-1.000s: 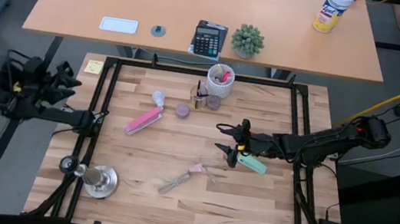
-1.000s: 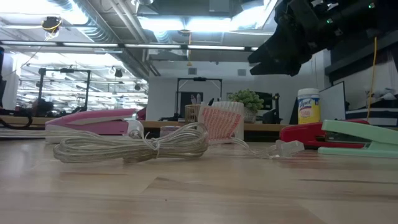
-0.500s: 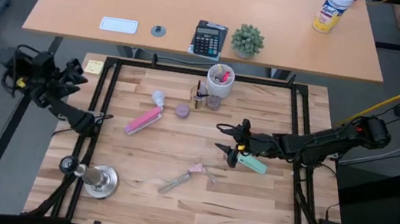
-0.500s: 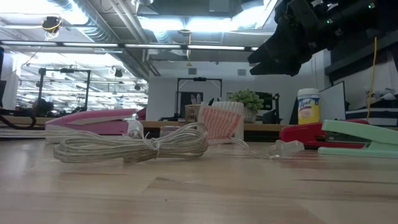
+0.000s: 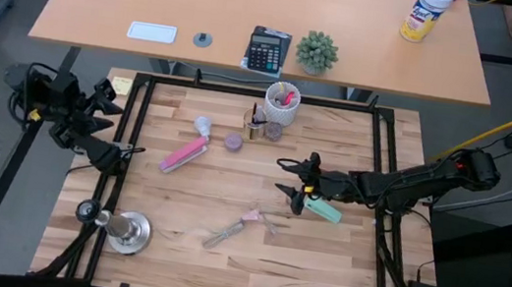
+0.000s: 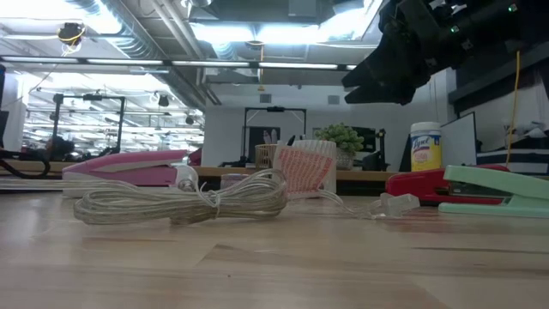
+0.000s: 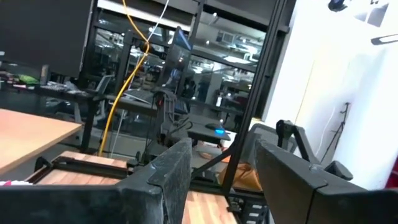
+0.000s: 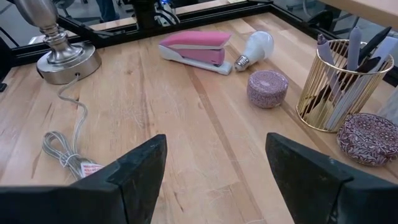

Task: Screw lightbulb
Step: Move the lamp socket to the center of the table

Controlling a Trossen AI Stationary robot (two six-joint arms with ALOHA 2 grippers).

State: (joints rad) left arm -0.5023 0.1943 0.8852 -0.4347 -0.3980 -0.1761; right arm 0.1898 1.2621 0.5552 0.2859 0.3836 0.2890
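The white lightbulb [image 5: 203, 125] lies on its side on the wooden table beside the pink stapler [image 5: 183, 154]. It also shows in the right wrist view [image 8: 256, 46], silvery base toward the stapler [image 8: 196, 50]. The silver lamp stand [image 5: 128, 231] stands on its round base at the table's near left corner [image 8: 62, 53]. My right gripper [image 5: 284, 182] hovers open and empty over the table's middle right, well apart from the bulb. My left gripper [image 5: 104, 96] is open and empty, raised beyond the table's left edge.
The lamp's coiled cord [image 5: 240, 226] lies near the table's middle. A purple round cap [image 5: 233, 142], a gold pen holder [image 5: 255, 124] and a white cup [image 5: 281, 102] stand at the far middle. A green stapler [image 5: 326, 210] lies under my right arm.
My left arm has swung beside the table's left edge, a little toward the table. My right arm and the things on the table have kept still.
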